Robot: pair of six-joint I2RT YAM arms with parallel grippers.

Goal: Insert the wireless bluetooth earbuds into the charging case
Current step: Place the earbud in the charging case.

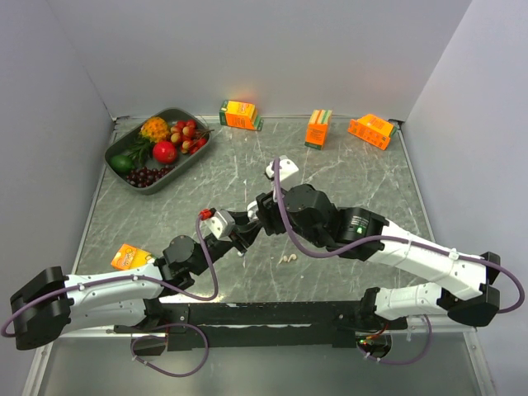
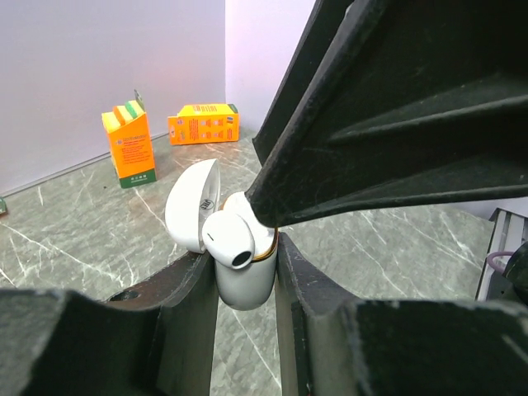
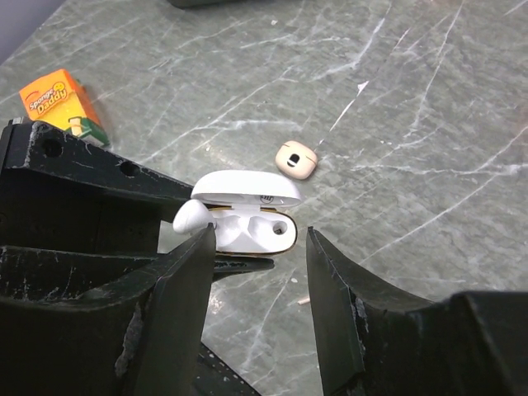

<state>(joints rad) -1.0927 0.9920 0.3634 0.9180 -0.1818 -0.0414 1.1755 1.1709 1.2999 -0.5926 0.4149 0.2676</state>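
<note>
Left claw (image 2: 243,256) is clamped on the white case (image 2: 244,289), lid hinged open, one finger on each side of its body. One white earbud (image 2: 229,239) sits at the case mouth, its head sticking out over the rim; the stem is hidden inside. Right claw (image 3: 260,238) hangs just above the case with jaws apart, holding nothing; one fingertip is at the earbud, contact not clear. A stubby beige earbud (image 3: 295,159) lies on the table (image 3: 412,124) just beyond the case. Top view: small pale pieces (image 1: 288,258) on the table near the arms, too small to identify; the case itself is hidden under the claws. Orange box (image 3: 59,99) reads "Sponge Daddy". Three more orange boxes (image 2: 129,144) (image 2: 204,124) at the far wall, print too small to read. Print inside the case lid is illegible.
</note>
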